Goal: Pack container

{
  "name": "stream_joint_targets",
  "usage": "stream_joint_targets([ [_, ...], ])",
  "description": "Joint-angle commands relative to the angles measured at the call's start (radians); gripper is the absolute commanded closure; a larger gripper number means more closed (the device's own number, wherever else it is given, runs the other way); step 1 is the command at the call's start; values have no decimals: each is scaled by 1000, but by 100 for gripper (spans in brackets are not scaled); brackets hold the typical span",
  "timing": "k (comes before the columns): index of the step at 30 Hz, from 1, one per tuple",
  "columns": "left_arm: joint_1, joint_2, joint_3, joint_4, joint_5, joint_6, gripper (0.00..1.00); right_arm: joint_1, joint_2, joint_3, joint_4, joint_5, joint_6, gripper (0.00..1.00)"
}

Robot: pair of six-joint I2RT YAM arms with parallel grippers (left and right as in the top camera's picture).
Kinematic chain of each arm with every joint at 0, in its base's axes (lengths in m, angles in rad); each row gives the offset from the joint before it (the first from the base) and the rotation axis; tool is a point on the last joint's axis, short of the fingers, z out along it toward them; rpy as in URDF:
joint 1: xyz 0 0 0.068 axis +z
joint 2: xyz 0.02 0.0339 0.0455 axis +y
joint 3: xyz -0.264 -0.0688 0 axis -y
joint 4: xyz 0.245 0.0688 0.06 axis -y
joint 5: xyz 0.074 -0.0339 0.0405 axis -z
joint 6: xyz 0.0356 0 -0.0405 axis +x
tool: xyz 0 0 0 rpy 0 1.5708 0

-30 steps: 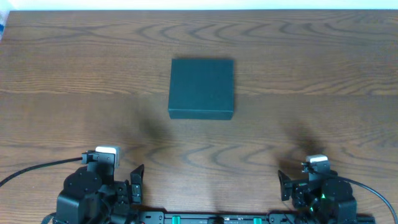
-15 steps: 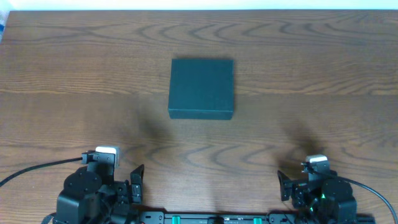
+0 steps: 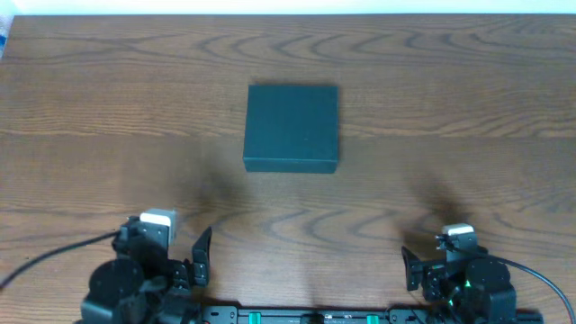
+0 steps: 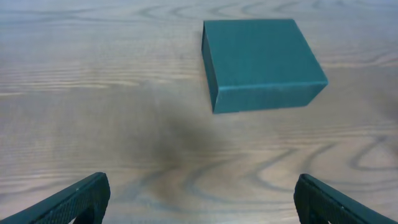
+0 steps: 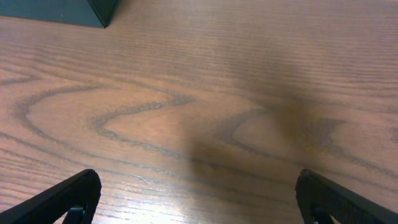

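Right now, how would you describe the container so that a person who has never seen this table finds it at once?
Start from the brown wood-grain table; near its middle, ahead of the left gripper and the right gripper, lies the container. It is a closed square box, matte dark teal-green, and that plain colour sets it apart from the streaked wood around it.

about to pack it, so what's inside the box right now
Cannot tell: the box is shut, so its inside is covered in every view. Nothing lies on top of it.
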Motion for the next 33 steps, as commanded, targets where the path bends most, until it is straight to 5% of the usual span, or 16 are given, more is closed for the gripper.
stream_joint_targets([
  [1, 3, -96, -112, 19, -16, 37, 5, -9, -8, -8, -2, -10, -14, 1],
  [6, 3, -259, -300, 58, -16, -23, 5, -9, -8, -8, -2, -10, -14, 1],
  [33, 3, -255, -519, 85, -59, -92, 5, -9, -8, -8, -2, -10, -14, 1],
])
